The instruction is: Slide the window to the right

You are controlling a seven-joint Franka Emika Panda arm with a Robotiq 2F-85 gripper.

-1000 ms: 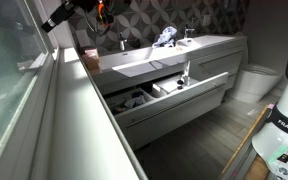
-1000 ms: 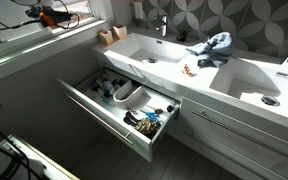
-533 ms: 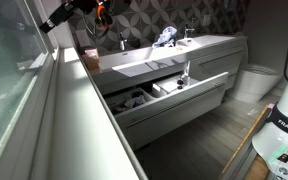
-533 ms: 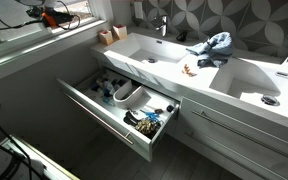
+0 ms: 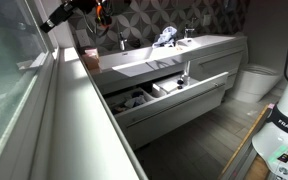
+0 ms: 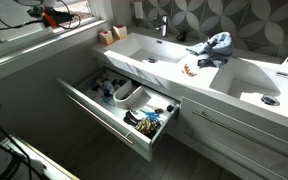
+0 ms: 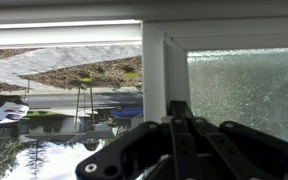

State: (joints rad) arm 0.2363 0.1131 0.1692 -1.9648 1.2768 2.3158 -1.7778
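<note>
The window (image 7: 246, 92) is a frosted, pale greenish pane in a white frame; its upright frame edge (image 7: 154, 70) stands at the middle of the wrist view, with open outdoor view to its left. The pane also fills the left side of an exterior view (image 5: 4, 75). My gripper (image 7: 179, 108) is shut, its fingertips together and against or just short of that frame edge; contact cannot be told. It holds nothing. The gripper shows high up by the window in both exterior views (image 5: 52, 22) (image 6: 32, 13).
A long white ledge (image 5: 79, 120) runs below the window. A white vanity (image 6: 199, 85) with two sinks has one open drawer (image 6: 119, 100) full of small items. A blue cloth (image 6: 212, 46) lies between the sinks. A toilet (image 5: 252, 80) stands beyond the vanity.
</note>
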